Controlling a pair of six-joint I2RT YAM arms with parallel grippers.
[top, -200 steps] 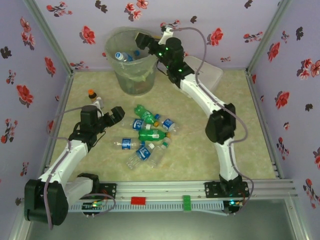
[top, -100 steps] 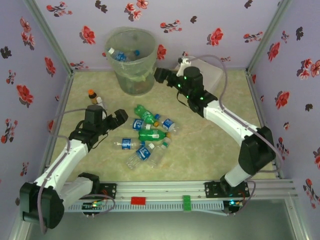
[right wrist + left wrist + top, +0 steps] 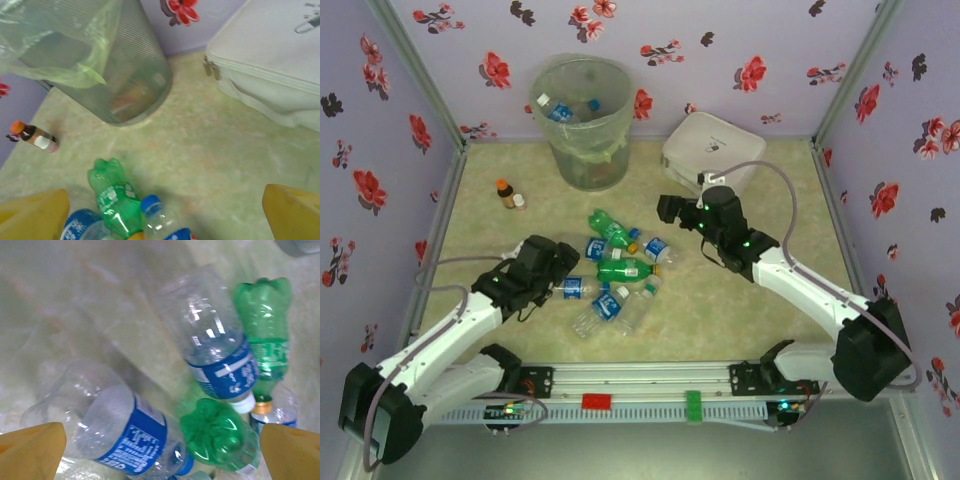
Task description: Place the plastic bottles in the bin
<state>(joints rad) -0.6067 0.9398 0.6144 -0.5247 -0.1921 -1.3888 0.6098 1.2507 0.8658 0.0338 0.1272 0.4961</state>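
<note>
Several plastic bottles [image 3: 617, 270], clear with blue labels and two green, lie in a heap mid-table. My left gripper [image 3: 563, 266] hangs open right over the heap's left side. Between its yellow fingertips [image 3: 32, 450] lie a clear blue-labelled bottle [image 3: 125, 432] and the base of a green bottle [image 3: 220, 435]. The open right gripper [image 3: 669, 209] hovers just right of the heap with nothing in it. In front of it are a green bottle [image 3: 112, 202] and a blue-capped clear bottle [image 3: 160, 217]. The bin [image 3: 582, 120] stands at the back with bottles [image 3: 560, 110] inside its greenish liner [image 3: 75, 70].
A flat white rounded box [image 3: 713, 150] sits at the back right, close behind the right gripper. A small brown bottle with an orange cap [image 3: 506, 193] stands near the left wall. Flowered walls close in the table on three sides.
The right arm has pulled back from above the bin and come down to the right of the heap. The left gripper has dropped forward over the heap's left side.
</note>
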